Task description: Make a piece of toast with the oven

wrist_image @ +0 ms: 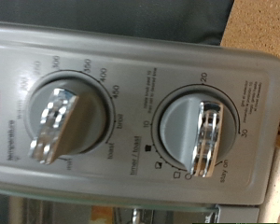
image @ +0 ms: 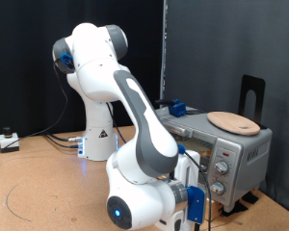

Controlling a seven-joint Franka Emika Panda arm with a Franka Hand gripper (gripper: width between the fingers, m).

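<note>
The oven (image: 226,144) stands on the bench (image: 39,183) near its edge at the exterior view's right. A round wooden plate (image: 233,122) lies on its top. The piece of toast is not visible in either view. The gripper (image: 196,197) is at the oven's front panel, level with the knobs. The wrist view shows two knobs close up: the temperature knob (wrist_image: 58,121) and the timer knob (wrist_image: 198,133). Finger spacing cannot be told; nothing is seen held.

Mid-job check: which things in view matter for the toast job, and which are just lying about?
Job:
- oven
- its knobs, filling the wrist view
- tool, at the oven's knob panel

Lying about:
- round wooden plate on the oven
- blue object on the oven
- cables on the table
</note>
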